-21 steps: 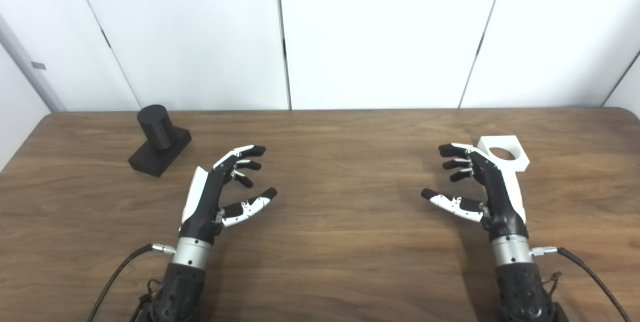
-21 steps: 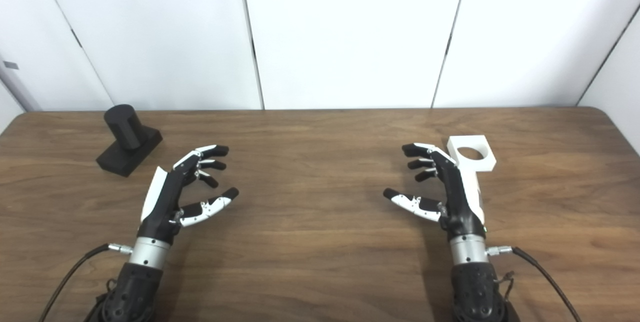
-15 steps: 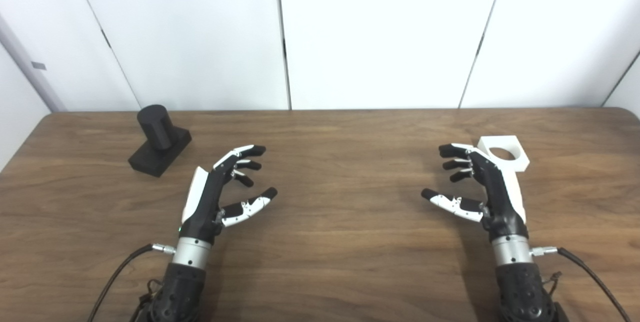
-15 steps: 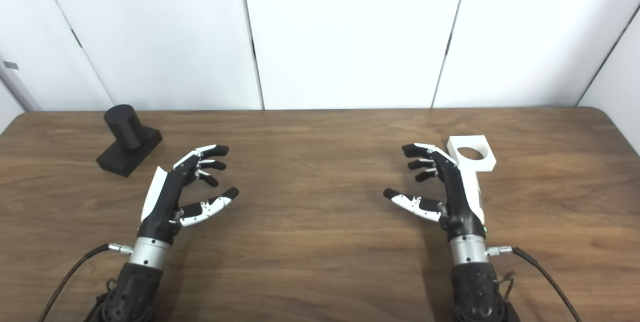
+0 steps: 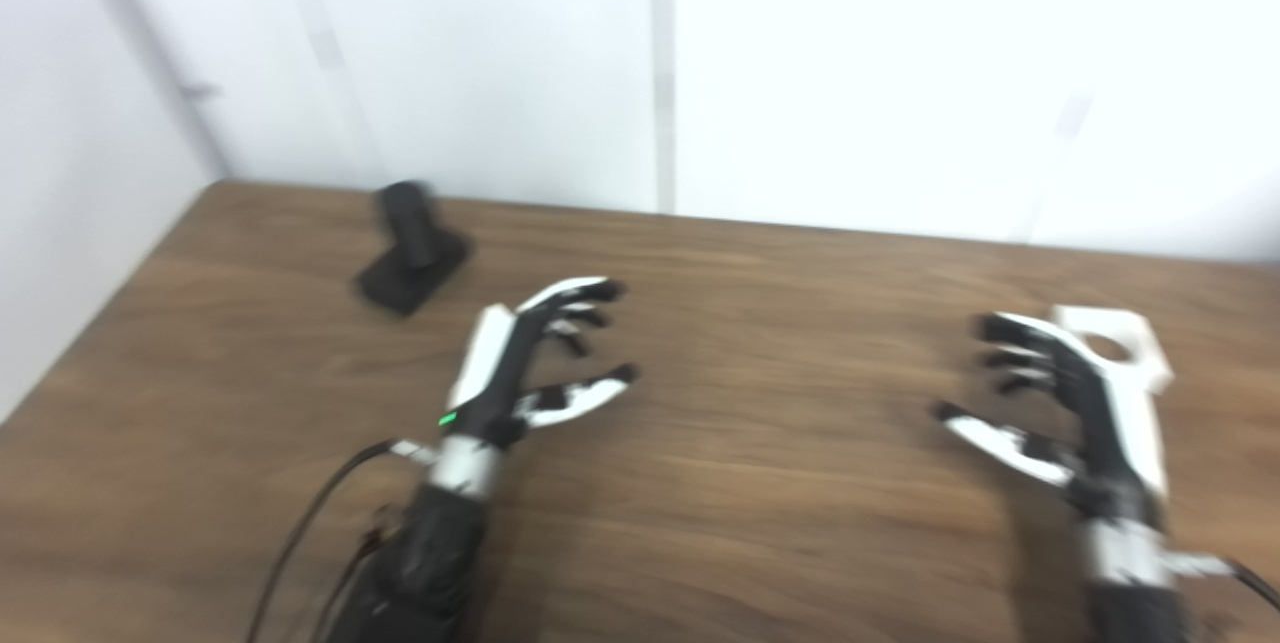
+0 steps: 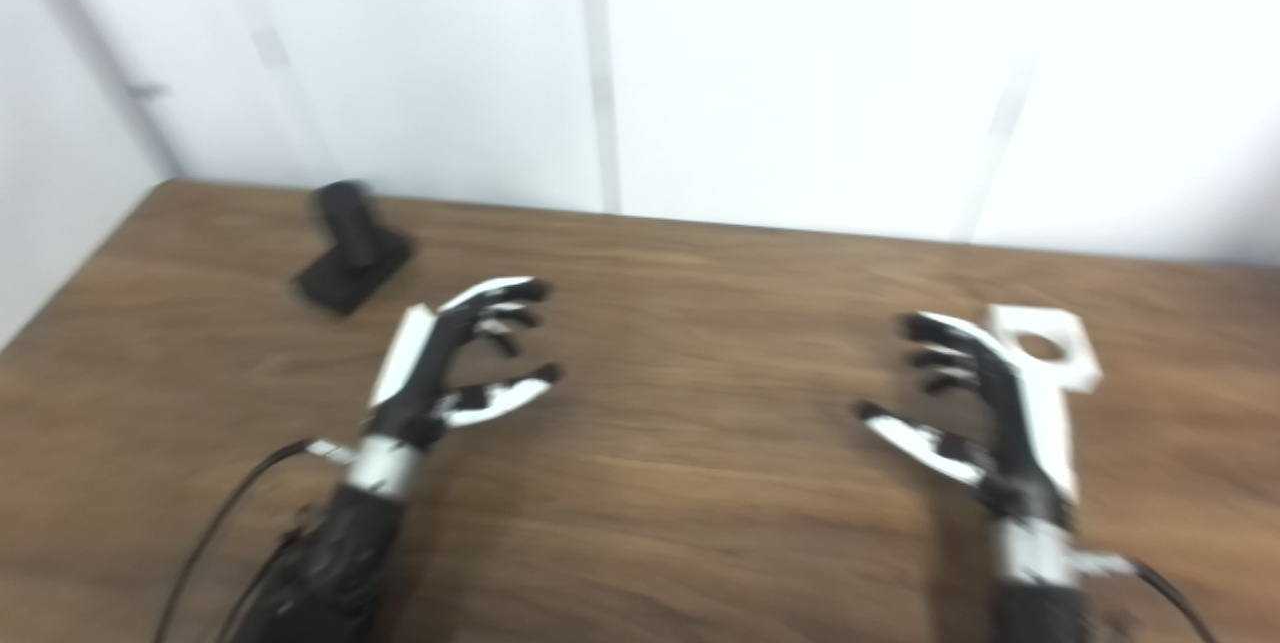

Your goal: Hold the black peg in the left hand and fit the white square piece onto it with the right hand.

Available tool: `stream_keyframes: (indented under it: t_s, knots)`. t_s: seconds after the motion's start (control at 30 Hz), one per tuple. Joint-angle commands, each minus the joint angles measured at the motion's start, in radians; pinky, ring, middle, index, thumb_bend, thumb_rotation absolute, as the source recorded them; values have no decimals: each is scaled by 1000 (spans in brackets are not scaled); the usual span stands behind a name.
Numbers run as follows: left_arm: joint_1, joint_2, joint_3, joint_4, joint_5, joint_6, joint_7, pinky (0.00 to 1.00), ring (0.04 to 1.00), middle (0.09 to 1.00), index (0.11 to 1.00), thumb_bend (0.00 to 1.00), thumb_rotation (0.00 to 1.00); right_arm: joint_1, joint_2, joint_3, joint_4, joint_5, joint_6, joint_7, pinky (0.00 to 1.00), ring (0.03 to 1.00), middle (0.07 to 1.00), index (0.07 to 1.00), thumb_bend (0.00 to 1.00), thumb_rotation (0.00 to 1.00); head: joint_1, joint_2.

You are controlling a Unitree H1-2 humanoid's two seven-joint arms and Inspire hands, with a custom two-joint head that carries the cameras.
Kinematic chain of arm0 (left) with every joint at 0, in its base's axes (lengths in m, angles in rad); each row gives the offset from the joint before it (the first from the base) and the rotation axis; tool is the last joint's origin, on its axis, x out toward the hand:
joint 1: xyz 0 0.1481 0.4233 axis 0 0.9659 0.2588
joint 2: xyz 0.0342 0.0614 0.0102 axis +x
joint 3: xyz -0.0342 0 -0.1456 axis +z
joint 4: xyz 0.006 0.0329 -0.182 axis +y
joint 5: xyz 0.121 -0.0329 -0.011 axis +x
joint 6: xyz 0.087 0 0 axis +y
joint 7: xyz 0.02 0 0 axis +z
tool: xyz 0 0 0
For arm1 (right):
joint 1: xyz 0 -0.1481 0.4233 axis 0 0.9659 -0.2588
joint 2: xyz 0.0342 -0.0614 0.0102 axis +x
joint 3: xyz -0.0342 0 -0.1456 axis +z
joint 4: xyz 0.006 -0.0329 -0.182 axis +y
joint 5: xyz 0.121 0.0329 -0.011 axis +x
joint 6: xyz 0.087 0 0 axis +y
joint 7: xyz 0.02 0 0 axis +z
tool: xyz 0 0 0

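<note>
**Brown counter, both hands waiting empty**

Brown wood-grain is covering the whole counter point(image 5: 760, 483), and both pictures are showing it smeared by blur, so fine detail is hard to read. With the counter as the landmark: the black peg, a short dark cylinder on a flat black base point(image 5: 412, 251), is standing upright near the counter's far left corner, resting on the wood and touched by nothing. The white square piece with a round hole through it point(image 6: 1042, 351) is lying flat on the counter's right side, toward its far edge.

The left hand, black with white plates point(image 5: 530, 368), is hovering over the counter's left-centre, its arm coming up from the near edge. Its fingers point(image 5: 590, 291) are spreading wide and curling slightly, thumb apart from the rest, holding nothing. The peg is sitting well beyond it, farther back and to the left.

The right hand, black and white like the other point(image 6: 985, 413), is hovering over the counter's right side. Its fingers point(image 6: 925, 328) are also standing wide apart and gripping nothing. The white piece is lying just behind the back of this hand; whether the two are touching cannot be told through the blur.

A black cable point(image 5: 300, 533) is trailing from the left wrist toward the counter's near edge.
</note>
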Motion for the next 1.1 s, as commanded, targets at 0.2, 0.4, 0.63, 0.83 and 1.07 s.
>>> stream_keyframes:
  t_s: [0.2,0.4,0.63,0.83,1.07]
  knots:
    - [-8,-59,-33,55,43,-36,70,464,639,740,718,644,52,-12,-21,-22,-46,34,-9,16,504,631,701,676,543,0,54,-28]
    - [-7,-62,-40,54,52,-31,81,465,642,741,719,647,52,1,-3,-26,-113,36,62,36,514,631,705,678,538,0,57,-34]
    - [-8,-54,-43,47,49,-27,76,455,638,739,719,641,43,4,4,-26,-143,30,83,49,511,631,698,675,536,0,59,-40]
    - [-15,-47,-34,-5,-5,13,29,434,630,739,709,694,127,3,0,-31,-145,32,78,51,502,622,689,667,532,0,63,-39]
    - [-53,14,15,-81,-70,63,-39,510,640,706,710,724,85,3,8,-36,-161,43,109,64,506,627,693,672,522,0,70,-47]
